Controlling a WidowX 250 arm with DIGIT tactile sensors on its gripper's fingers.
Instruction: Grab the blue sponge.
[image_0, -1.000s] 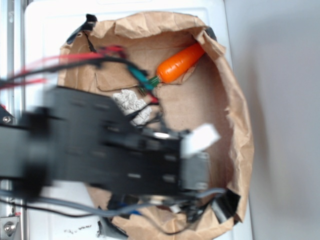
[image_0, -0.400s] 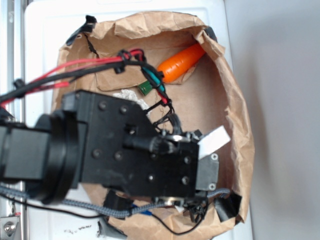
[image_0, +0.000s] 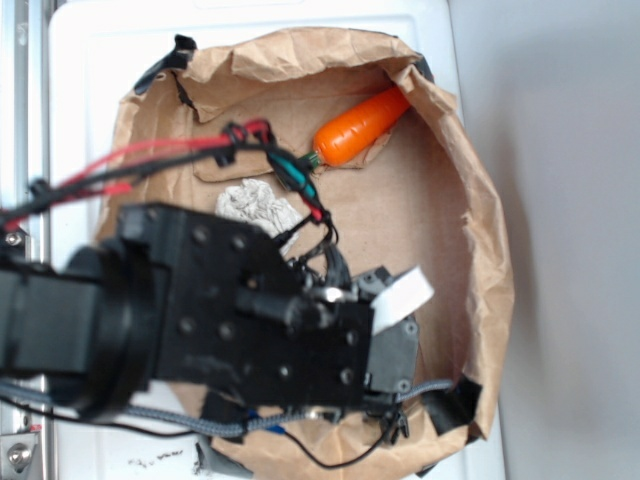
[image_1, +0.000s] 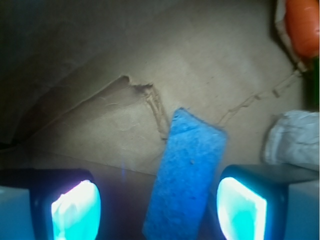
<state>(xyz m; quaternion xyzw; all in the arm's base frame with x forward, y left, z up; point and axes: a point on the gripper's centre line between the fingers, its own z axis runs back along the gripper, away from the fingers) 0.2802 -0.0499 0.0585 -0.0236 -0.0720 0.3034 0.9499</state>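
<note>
In the wrist view the blue sponge (image_1: 186, 175) lies flat on the brown paper, a long block tilted slightly, between my two glowing cyan fingertips. My gripper (image_1: 159, 210) is open, with the sponge nearer the right pad (image_1: 240, 207) than the left pad (image_1: 75, 210); neither pad touches it. In the exterior view the black arm and gripper body (image_0: 385, 335) cover the sponge, so it is hidden there.
An orange toy carrot (image_0: 358, 126) lies at the far side of the brown paper bag (image_0: 470, 200). A crumpled off-white paper wad (image_0: 252, 205) sits left of centre, also at the wrist view's right edge (image_1: 295, 137). The bag's raised walls ring the area.
The arm has shifted left and toward the near side of the bag, uncovering more of the paper wad. The carrot has not moved.
</note>
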